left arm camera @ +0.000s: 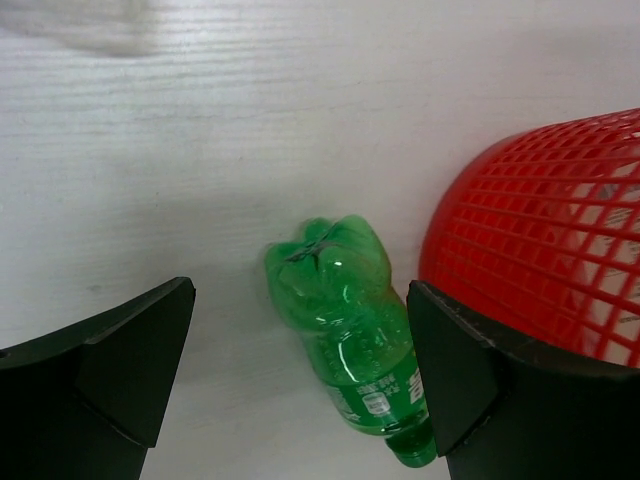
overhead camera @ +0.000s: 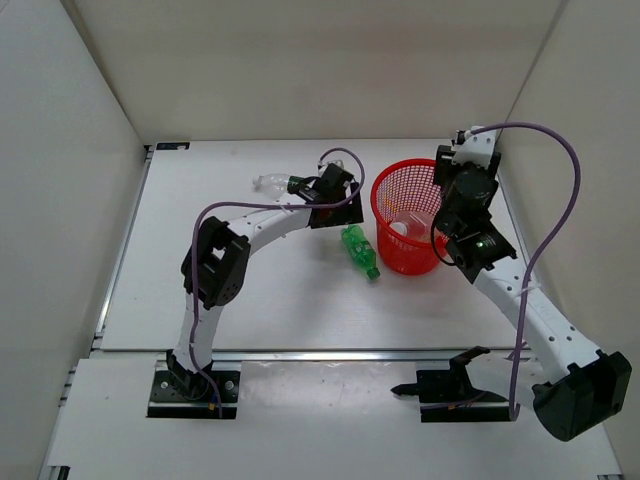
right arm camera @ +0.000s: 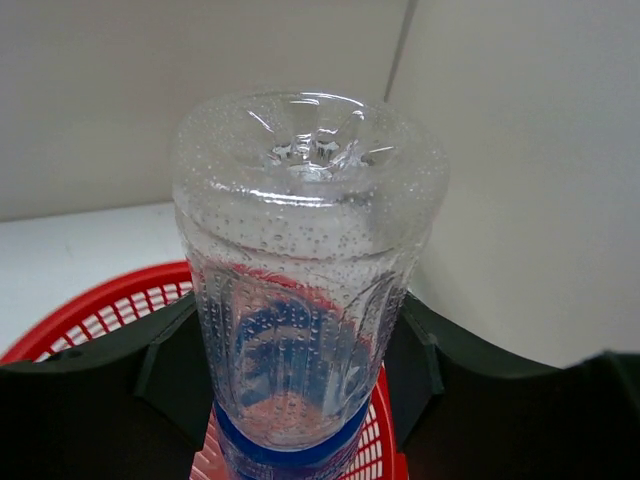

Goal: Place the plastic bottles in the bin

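The red mesh bin [overhead camera: 392,188] stands at the back right of the table. A clear bottle [overhead camera: 404,226] lies inside it. The small green bottle [overhead camera: 360,250] lies on the table against the bin's left side. My left gripper [overhead camera: 330,195] hovers over it, open and empty. In the left wrist view the green bottle [left arm camera: 350,330] lies between the spread fingers [left arm camera: 120,370], next to the bin [left arm camera: 550,230]. A clear bottle with a dark-green label [overhead camera: 285,183] lies left of that gripper. My right gripper [right arm camera: 300,370] is opening around the clear blue-label bottle [right arm camera: 300,290], over the bin's right rim [right arm camera: 100,305].
White walls close in the table at the back, left and right. The right wall is close behind the right gripper [overhead camera: 452,215]. A metal rail [overhead camera: 330,352] runs along the near table edge by the arm bases.
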